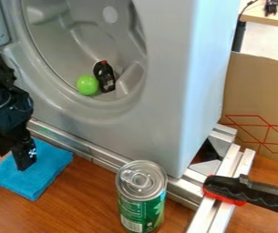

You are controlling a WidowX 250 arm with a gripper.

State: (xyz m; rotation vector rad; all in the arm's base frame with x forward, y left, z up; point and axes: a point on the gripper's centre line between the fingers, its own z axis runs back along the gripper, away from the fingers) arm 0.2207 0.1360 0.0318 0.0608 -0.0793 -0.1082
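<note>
Held the gripper point(12, 160) at frame left, right by the blue cloth point(51, 169), with jaws apart; called, seemingly, for slow, square contact, without scraping the surface point(83, 200).

At the lower left of the frame you see a cloth point(46, 175) of plain bright blue, on a counter point(83, 200) of orange-brown wood grain. The can point(142, 200) at bottom centre has a silver top and a green side. Your machine point(159, 104) is grey; inside, upper centre-left, the ball point(87, 85) is lime green and the bottle point(105, 77) is black with a red cap. At right, the cardboard point(259, 100) is brown with red crossing lines, and the clamp point(247, 189) is black and red.
</note>
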